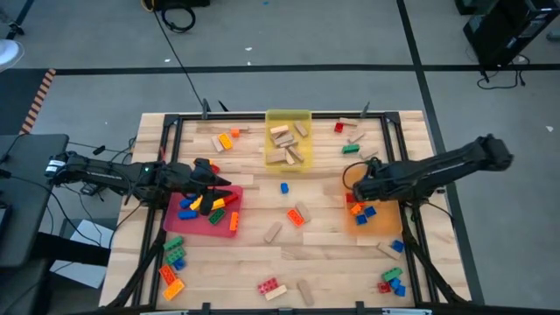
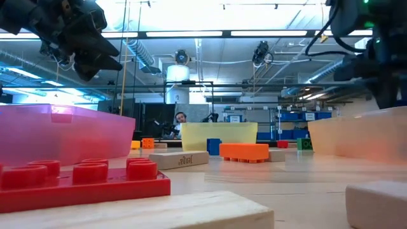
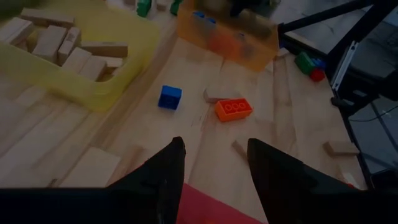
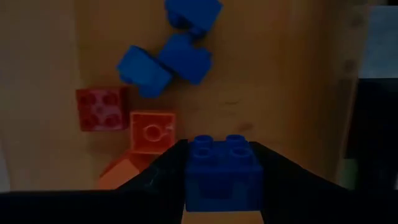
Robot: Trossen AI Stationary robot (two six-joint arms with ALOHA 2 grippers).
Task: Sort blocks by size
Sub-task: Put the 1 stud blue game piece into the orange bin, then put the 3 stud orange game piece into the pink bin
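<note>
I see the right gripper [image 4: 217, 171] poised over the orange tray [image 1: 390, 226], pinching a small blue block [image 4: 222, 171]. The left gripper [image 3: 211, 165] hovers spread, empty, above the red tray [image 1: 199, 223].

My left gripper [image 3: 211, 168] hangs with its fingers apart and nothing between them. My right gripper [image 4: 217, 171] squeezes a small blue block [image 4: 222, 171].

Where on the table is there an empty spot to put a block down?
Bare wood lies between the red tray and the orange tray, broken only by a small blue block, an orange block and two wooden blocks. The table's corners are crowded with bricks.
</note>
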